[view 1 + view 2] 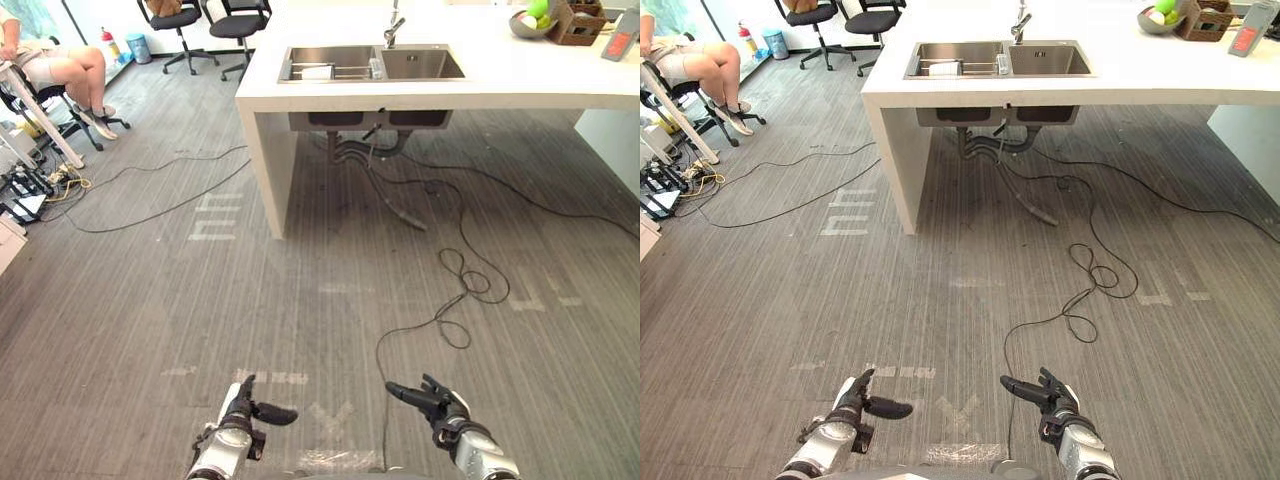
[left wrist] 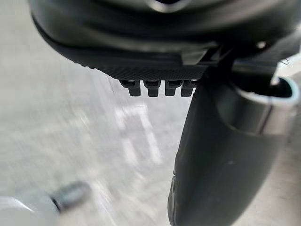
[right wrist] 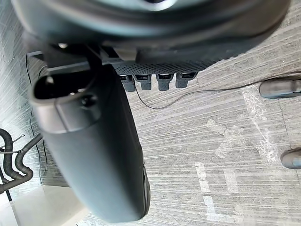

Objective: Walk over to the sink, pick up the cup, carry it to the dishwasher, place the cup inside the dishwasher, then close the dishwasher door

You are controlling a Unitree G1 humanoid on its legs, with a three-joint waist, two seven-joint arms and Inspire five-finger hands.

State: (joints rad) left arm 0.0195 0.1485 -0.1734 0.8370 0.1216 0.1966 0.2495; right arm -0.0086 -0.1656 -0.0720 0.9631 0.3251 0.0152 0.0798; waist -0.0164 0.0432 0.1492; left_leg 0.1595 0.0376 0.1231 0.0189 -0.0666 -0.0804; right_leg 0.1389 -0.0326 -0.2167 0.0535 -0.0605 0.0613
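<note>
Steel sink [image 1: 340, 62] ahead, left hand [image 1: 238, 408], right hand [image 1: 446, 408], fingers [image 3: 162, 81] straight

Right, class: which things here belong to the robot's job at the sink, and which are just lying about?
Job: sink, tap, white counter, left hand, right hand, both open and empty.
Lying about: office chairs, fruit bowl, basket, seated person.
</note>
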